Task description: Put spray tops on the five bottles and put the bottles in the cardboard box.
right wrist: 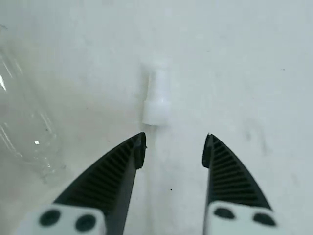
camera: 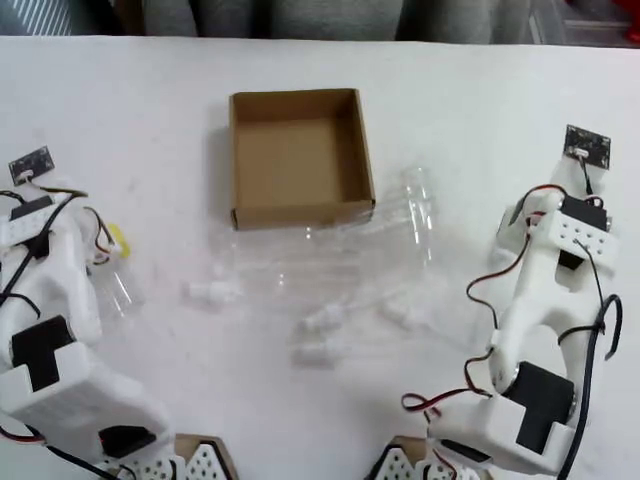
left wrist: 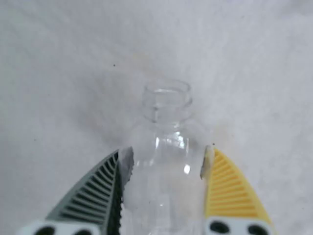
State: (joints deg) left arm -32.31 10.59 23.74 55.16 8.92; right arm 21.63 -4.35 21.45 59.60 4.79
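Now gripping clear bottle (left wrist: 166,103) with left end effector (left wrist: 164,155), clamped on its sides, neck uncapped, at left of desk (camera: 150,100). Right end effector (right wrist: 173,147) spread apart close by white spray top (right wrist: 156,98) lying on desk. Cardboard box (camera: 300,212) far centre, more bottles (camera: 420,205) lying just beside it.

Robotics lab bench or maker's workshop: a left arm (camera: 50,300) and a right arm (camera: 545,300) of white plastic, trailing bare red and black wires (camera: 497,272) and carrying small exposed circuit boards (camera: 588,147), stand on a plain white table (camera: 150,110), where a cardboard box (camera: 300,215) and clear bottles (camera: 418,205) lie spread out.
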